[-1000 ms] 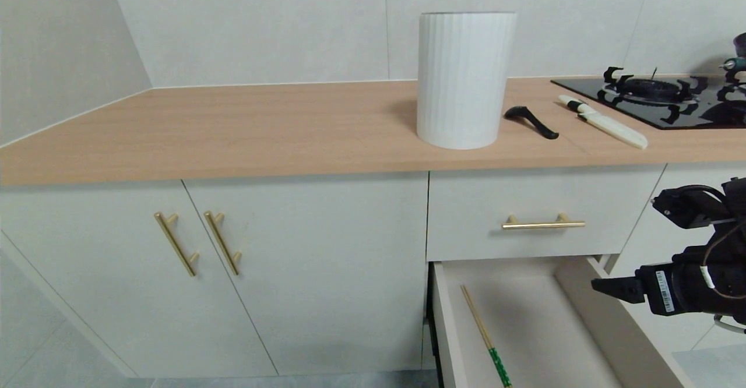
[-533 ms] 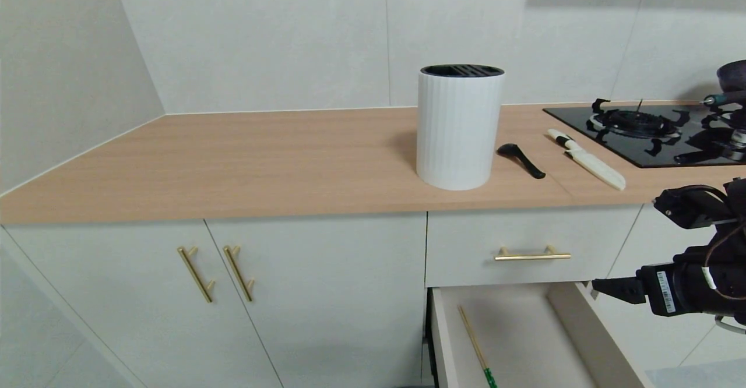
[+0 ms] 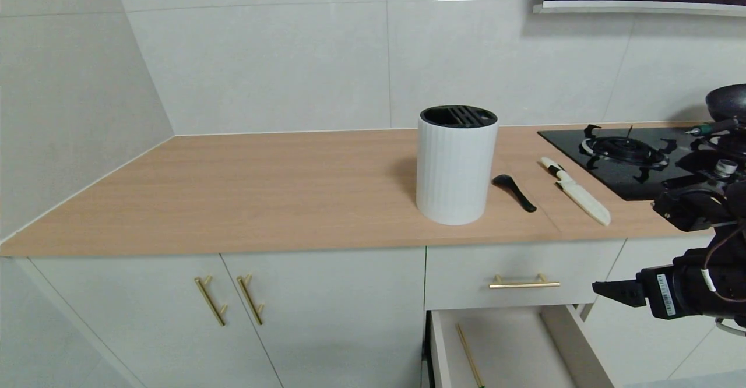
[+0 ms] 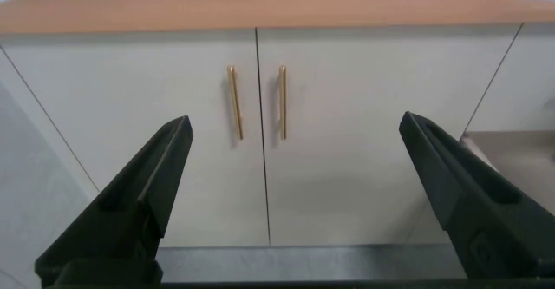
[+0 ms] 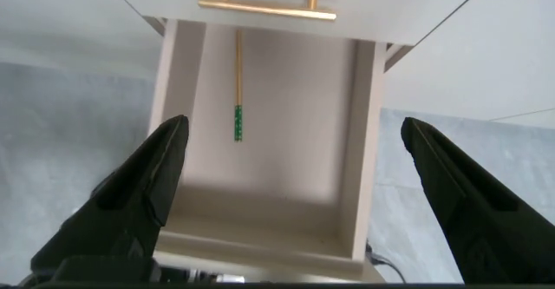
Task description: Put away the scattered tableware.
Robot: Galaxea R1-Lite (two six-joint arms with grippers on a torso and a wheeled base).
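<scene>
A pale-tiled kitchen with a wooden worktop [image 3: 262, 196]. A white ribbed holder [image 3: 454, 172] stands on it, with a black spoon [image 3: 514, 191] just beside it and a white knife [image 3: 574, 191] next along, near the hob [image 3: 623, 155]. Below, the open drawer [image 3: 568, 347] has chopsticks [image 5: 238, 85] lying on its floor. The right gripper [image 5: 295, 126] hangs above that drawer, fingers spread and empty. The left gripper [image 4: 295, 126] faces the cabinet doors [image 4: 347, 150], fingers likewise released.

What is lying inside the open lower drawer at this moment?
Chopsticks with a green end lie lengthwise on the floor of the drawer, near its left wall. The rest of the visible floor is bare. The rearmost part is covered by the closed drawer above.
</scene>
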